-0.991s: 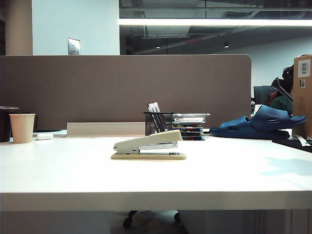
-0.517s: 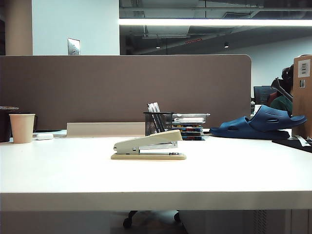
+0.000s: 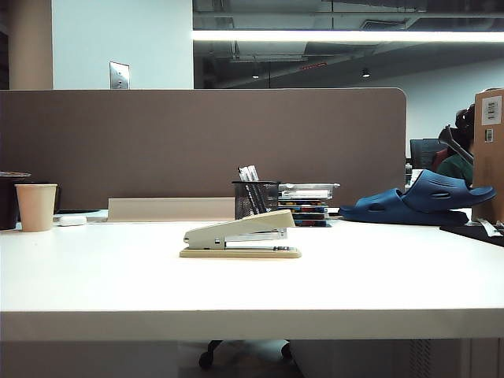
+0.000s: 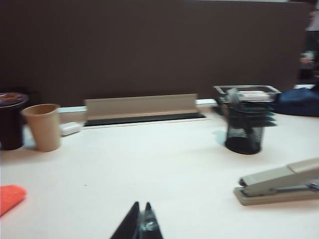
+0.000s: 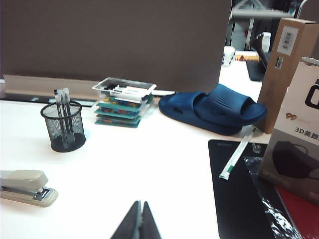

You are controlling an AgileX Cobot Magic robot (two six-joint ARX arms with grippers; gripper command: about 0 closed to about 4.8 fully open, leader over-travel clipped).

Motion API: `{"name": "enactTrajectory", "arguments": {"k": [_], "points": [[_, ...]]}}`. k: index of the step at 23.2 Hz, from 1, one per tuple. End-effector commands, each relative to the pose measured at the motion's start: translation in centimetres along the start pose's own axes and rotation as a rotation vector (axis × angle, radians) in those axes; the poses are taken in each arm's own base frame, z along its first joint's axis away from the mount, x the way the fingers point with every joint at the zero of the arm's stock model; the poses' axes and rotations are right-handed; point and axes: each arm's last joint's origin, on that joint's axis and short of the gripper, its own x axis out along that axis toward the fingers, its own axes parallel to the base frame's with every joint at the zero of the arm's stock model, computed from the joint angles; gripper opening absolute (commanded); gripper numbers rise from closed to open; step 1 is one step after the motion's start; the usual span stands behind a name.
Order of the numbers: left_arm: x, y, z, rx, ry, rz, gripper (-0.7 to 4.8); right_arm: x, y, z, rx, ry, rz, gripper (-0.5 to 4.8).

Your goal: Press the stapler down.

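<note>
The stapler [image 3: 240,235] lies in the middle of the white table, its beige top arm raised at the right end over the tan base. In the left wrist view the stapler [image 4: 279,183] shows at the frame's edge, well off from my left gripper [image 4: 141,204], which is shut with nothing between its dark fingers. My right gripper [image 5: 140,202] is also shut and empty, hovering above bare table, with the stapler [image 5: 25,186] some way to its side. Neither gripper appears in the exterior view.
A black mesh pen holder [image 3: 255,198] and stacked clear boxes [image 3: 305,201] stand behind the stapler. A paper cup [image 3: 35,206] and a dark cup [image 4: 11,119] sit at the far left. Blue slippers [image 3: 417,201], cardboard boxes [image 5: 284,59] and a black mat [image 5: 234,189] lie at the right. An orange object [image 4: 11,196] lies near the left gripper.
</note>
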Motion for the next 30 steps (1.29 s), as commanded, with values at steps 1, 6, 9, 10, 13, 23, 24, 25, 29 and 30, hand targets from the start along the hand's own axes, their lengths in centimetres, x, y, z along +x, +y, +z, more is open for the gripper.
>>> {"name": "enactTrajectory", "arguments": {"k": [1,6,9,10,13,23,24,25,29,30], "points": [[0.0,0.1,0.3,0.004,-0.03,0.028,-0.06,-0.5,0.2,-2.0,-0.016,-0.101,0.003,-0.09],[0.0,0.1,0.5,0.006,-0.051,0.028,-0.06,-0.2,0.3,-5.4,0.002,-0.112,0.026,-0.09],[0.0,0.1,0.6,0.006,-0.051,0.028,-0.06,0.4,0.0,-6.2,0.006,-0.137,-0.017,-0.09],[0.0,0.1,0.5,0.006,-0.05,0.028,-0.06,0.5,0.0,-6.4,0.007,-0.136,-0.031,-0.09],[0.0,0.1,0.5,0.007,-0.05,0.029,-0.06,1.1,-0.2,-7.2,0.004,-0.176,-0.052,-0.09],[0.0,0.2,0.5,0.005,-0.049,0.076,-0.05,2.6,-0.6,-11.4,0.003,-0.164,-0.129,-0.09],[0.0,0.2,0.5,0.005,-0.049,0.076,-0.06,2.6,-0.6,-11.6,0.0,-0.16,-0.137,-0.09],[0.0,0.2,0.5,0.005,-0.048,0.069,-0.05,2.6,-0.6,-11.5,-0.001,-0.161,-0.145,-0.09],[0.0,0.2,0.2,0.002,-0.02,0.065,-0.05,2.7,-0.6,-11.7,0.002,-0.141,-0.141,-0.09],[0.0,0.2,0.2,0.002,-0.017,0.065,-0.05,2.7,-0.6,-11.8,0.003,-0.131,-0.141,-0.09]]}}
